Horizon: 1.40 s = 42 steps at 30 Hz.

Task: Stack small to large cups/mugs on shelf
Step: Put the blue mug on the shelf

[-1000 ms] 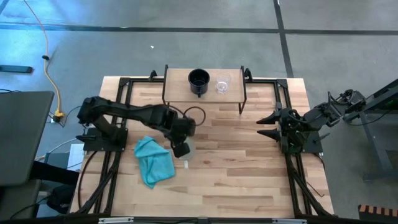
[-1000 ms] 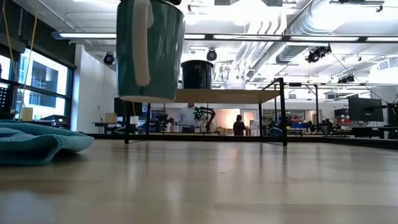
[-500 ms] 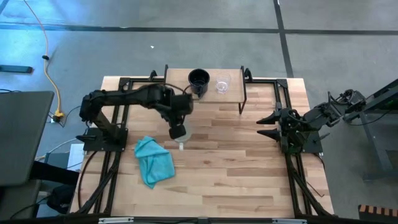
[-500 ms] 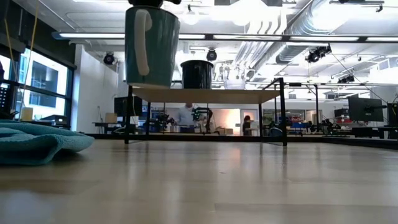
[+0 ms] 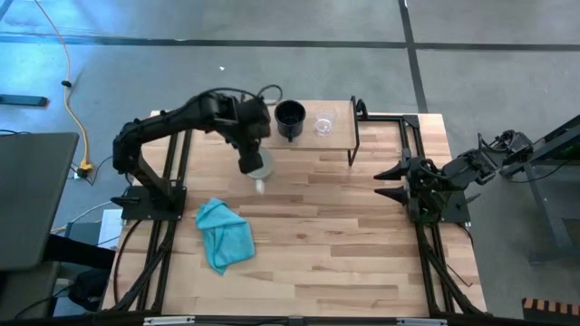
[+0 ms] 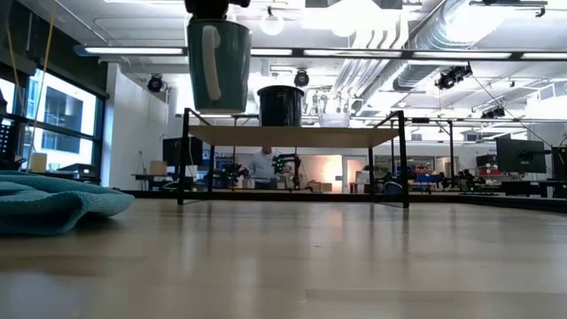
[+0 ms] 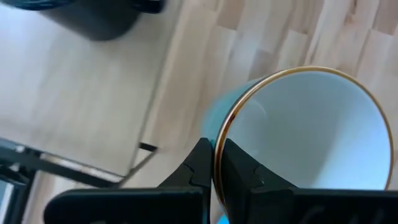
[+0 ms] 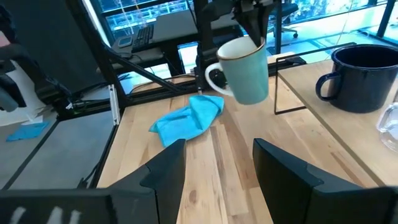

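Left gripper (image 5: 252, 163): clamped on the rim of the large mug (image 5: 259, 168), one finger inside the wall and one outside (the left wrist view shows the pinch plainly).
Large mug: hangs upright in the air below the left gripper (image 7: 214, 180), clear of the table (image 5: 362, 235), just off the shelf's left front corner; pale teal outside, white inside with a thin gold rim, white handle (image 6: 211, 64).
Mug relative to shelf: in the low view the mug (image 6: 219, 64) hangs with its base slightly above the shelf board (image 6: 292, 136), at the board's left end.
Shelf (image 5: 337, 138): stands along the table's far edge.
Black mug (image 5: 289, 119): on the shelf, near its middle.
Glass cup (image 5: 324, 123): on the shelf just beside the black mug, toward the right end.
Teal cloth (image 5: 224, 234): crumpled near the table's left edge, well apart from the held mug.
Right gripper (image 5: 391, 183): fingers spread apart, holding nothing, waiting near the table's right edge.
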### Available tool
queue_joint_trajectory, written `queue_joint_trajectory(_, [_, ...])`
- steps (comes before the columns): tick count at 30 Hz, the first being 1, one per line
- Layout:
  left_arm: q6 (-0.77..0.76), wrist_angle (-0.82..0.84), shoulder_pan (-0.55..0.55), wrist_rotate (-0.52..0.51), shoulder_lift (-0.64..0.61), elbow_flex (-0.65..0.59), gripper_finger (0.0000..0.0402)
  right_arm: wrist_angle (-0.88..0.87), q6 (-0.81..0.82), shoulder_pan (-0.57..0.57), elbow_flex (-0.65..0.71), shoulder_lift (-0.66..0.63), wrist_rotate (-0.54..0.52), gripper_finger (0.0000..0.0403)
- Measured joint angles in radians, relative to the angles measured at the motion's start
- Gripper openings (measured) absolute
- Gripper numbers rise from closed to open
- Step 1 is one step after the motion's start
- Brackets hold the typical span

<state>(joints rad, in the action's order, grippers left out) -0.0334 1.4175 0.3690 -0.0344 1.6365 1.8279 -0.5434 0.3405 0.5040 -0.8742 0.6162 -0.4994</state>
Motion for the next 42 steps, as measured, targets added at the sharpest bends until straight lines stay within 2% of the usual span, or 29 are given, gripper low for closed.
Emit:
queue_joint_trajectory(11, [0.136,0.001,0.160,0.042,-0.026,0.000,0.0002,0.000,0.000,0.000,0.000,0.000,-0.070,0.0179])
queue_joint_trajectory(24, [0.251,-0.038,0.252,0.071,-0.026,0.001,0.0002,0.000,0.053,0.000,0.000,0.006,-0.078,0.0179])
queue_joint_trajectory(35, [0.321,-0.039,0.340,0.085,-0.015,0.173,0.0002,0.000,0.052,0.000,0.000,0.059,-0.096,0.0179])
queue_joint_trajectory(42, [0.344,0.017,0.400,0.085,0.019,0.248,0.0002,0.001,0.052,0.000,0.000,0.090,-0.115,0.0179])
